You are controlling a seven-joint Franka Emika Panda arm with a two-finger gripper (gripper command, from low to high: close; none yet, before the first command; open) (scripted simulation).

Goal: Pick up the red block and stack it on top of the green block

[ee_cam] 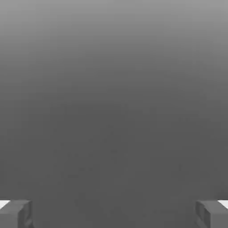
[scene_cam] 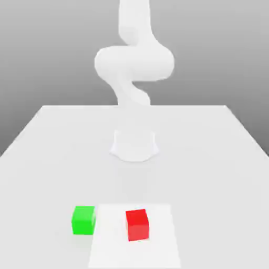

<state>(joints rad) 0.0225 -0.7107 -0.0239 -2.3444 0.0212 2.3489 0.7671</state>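
Here's the white arm [scene_cam: 134, 63], folded over itself at the far side of the bench [scene_cam: 47, 152], its base planted mid-bench. Down at the near edge sit both cubes. The red block [scene_cam: 137, 225] rests on a paler rectangular patch [scene_cam: 157, 247] of the bench top, flat on its face, untouched. Just off toward the exterior view's left, the green block [scene_cam: 83, 219] sits right at the patch's edge, close beside the red one but with a clear gap between them. Both are well apart from the arm's base.

From the hand view, the end effector [ee_cam: 114, 213] is spread wide, its two grey fingertips [ee_cam: 15, 213] sitting at opposite corners with nothing between them but plain grey background. Released, then, and gripping nothing.
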